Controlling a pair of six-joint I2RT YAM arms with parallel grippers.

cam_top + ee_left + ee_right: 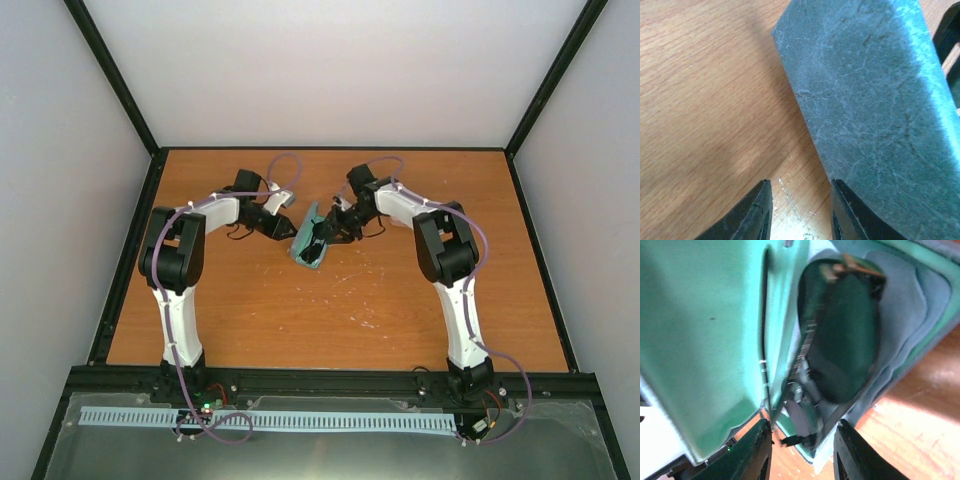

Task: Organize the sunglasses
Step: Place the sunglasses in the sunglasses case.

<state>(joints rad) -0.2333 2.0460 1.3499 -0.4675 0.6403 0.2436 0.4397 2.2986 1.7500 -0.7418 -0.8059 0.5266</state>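
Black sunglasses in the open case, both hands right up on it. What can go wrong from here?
1. A thin black part of the sunglasses sits between the fingers of the right hand; pulling back may snag it and drag them out.
2. They don't look fully seated in the case; shutting the lid could pinch the frame.
3. The left hand has nothing between its fingers, so a nudge may slide the case.

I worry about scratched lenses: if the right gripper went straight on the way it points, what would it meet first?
Probably the black sunglasses lying in the open case, directly ahead of the right gripper; how far off is unclear.
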